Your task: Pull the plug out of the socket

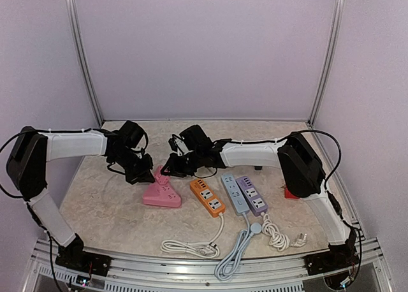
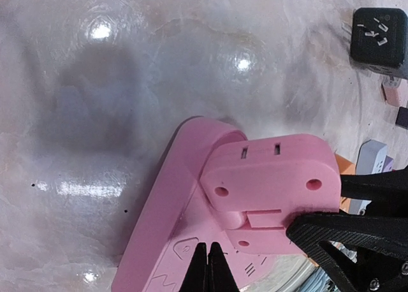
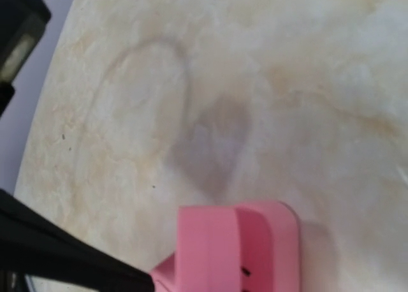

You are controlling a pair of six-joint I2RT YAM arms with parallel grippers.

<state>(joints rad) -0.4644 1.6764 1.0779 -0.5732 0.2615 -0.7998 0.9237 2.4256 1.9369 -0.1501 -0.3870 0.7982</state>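
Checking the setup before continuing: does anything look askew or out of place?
The pink plug sits tilted on the pink power strip, not flush; a black adapter lies loose on the table.

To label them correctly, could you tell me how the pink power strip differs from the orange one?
The pink power strip holds a pink plug; the orange power strip has none. The orange strip trails a white cord; the pink strip shows no cord. Both lie flat on the table.

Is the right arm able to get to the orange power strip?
Probably yes. The orange power strip lies uncovered just beside the right gripper, with nothing between them, though its jaws hold the pink plug.
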